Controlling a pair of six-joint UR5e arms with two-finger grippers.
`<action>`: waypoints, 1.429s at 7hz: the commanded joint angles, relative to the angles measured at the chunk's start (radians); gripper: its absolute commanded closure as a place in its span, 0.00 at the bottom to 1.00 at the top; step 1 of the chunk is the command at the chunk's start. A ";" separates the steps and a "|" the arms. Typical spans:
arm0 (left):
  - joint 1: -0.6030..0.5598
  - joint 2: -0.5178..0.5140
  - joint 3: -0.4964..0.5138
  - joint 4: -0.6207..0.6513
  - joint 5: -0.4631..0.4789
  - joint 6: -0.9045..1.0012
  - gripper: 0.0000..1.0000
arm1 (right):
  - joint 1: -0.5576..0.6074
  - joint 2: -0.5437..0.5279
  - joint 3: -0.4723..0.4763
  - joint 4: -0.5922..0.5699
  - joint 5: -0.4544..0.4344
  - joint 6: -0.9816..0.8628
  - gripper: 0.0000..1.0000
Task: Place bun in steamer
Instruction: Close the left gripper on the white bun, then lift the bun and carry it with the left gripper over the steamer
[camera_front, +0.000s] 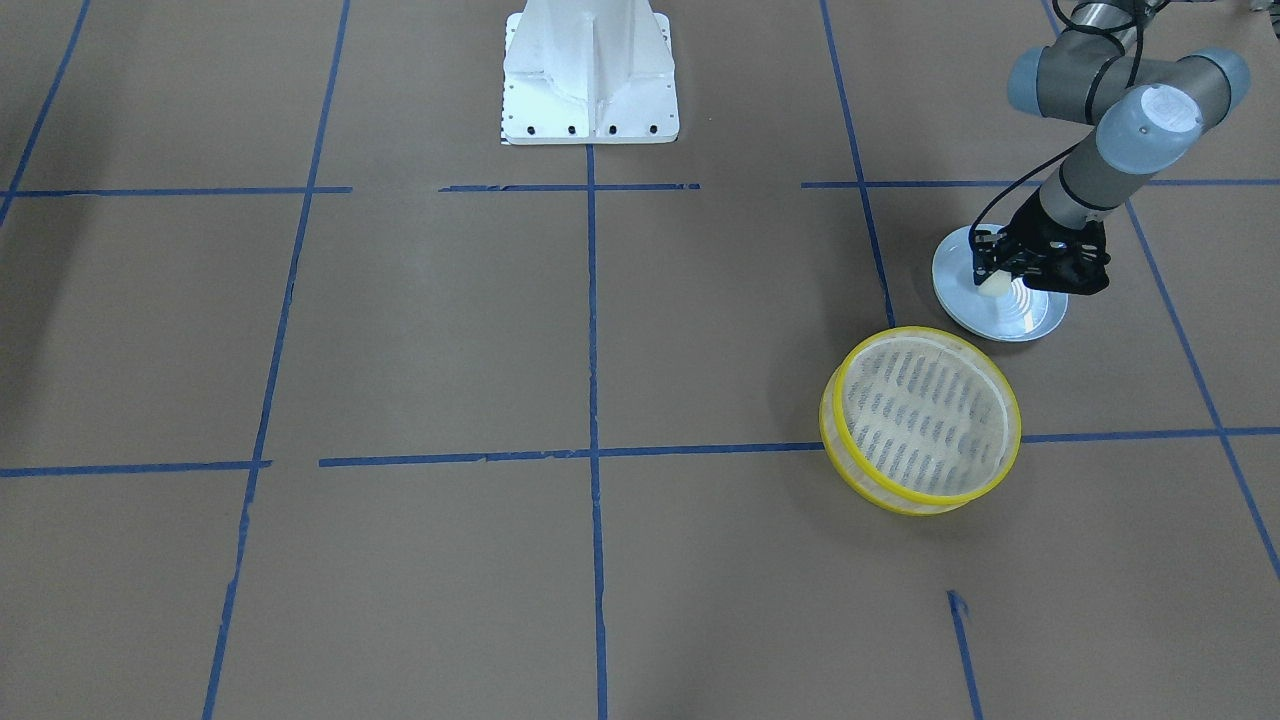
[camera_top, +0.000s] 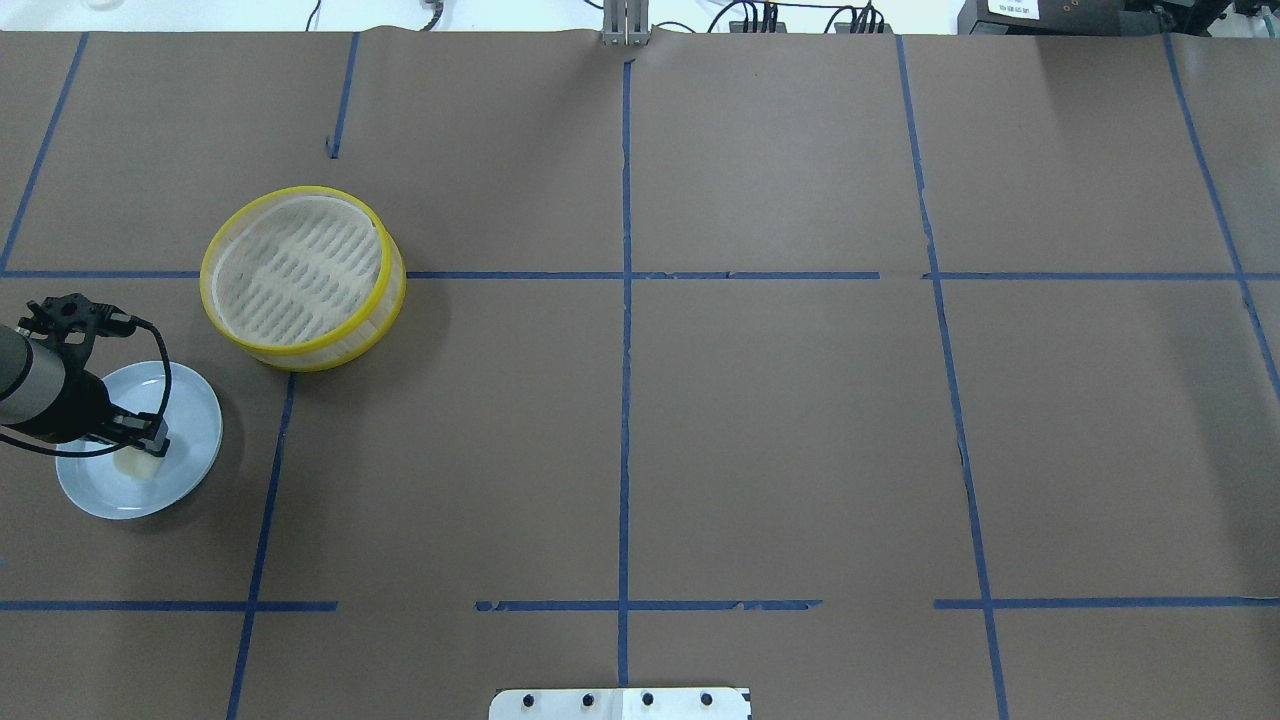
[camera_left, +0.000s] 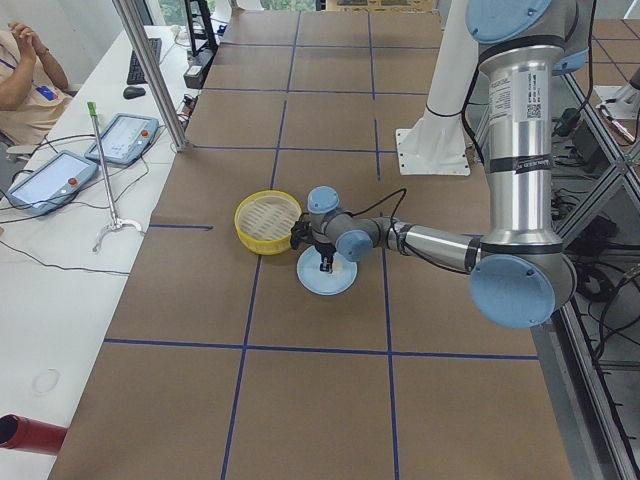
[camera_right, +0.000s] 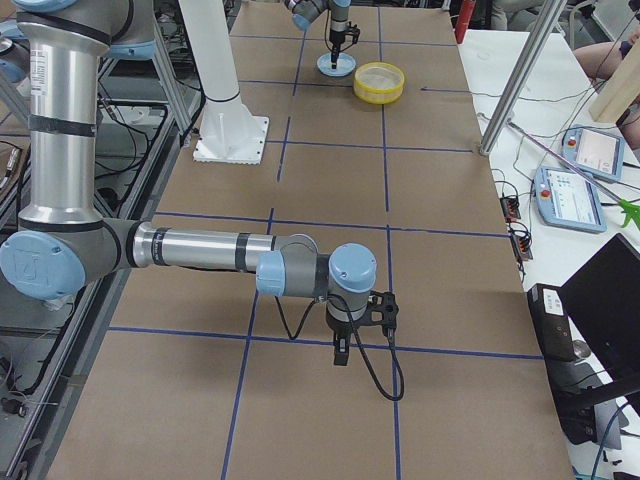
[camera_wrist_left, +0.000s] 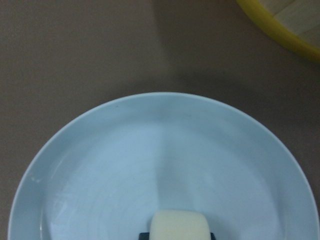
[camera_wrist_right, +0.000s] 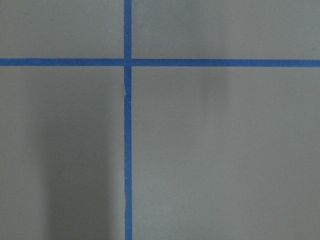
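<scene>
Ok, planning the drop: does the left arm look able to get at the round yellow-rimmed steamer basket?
Probably yes: the left gripper is over the pale blue plate right beside the yellow-rimmed steamer basket, and nothing covers the basket's open top.

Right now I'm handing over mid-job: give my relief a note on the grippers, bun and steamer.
Left gripper: closed on the small cream-white bun, low over the pale blue plate; whether it is lifted is unclear.
Right gripper: hangs above the brown paper, far off; open or shut unclear.
Round yellow-rimmed steamer basket: empty, beside the plate.
Done: bun gripped.
Left: lift, carry, release in steamer.
</scene>
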 joint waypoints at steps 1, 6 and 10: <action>-0.001 -0.002 -0.023 0.032 -0.002 -0.001 0.68 | 0.000 0.000 0.000 0.000 0.000 0.000 0.00; -0.225 -0.250 -0.094 0.230 -0.117 -0.013 0.67 | 0.000 0.000 0.000 0.000 0.000 0.000 0.00; -0.141 -0.502 0.222 0.224 -0.108 -0.137 0.67 | 0.000 0.000 0.000 0.000 0.000 0.000 0.00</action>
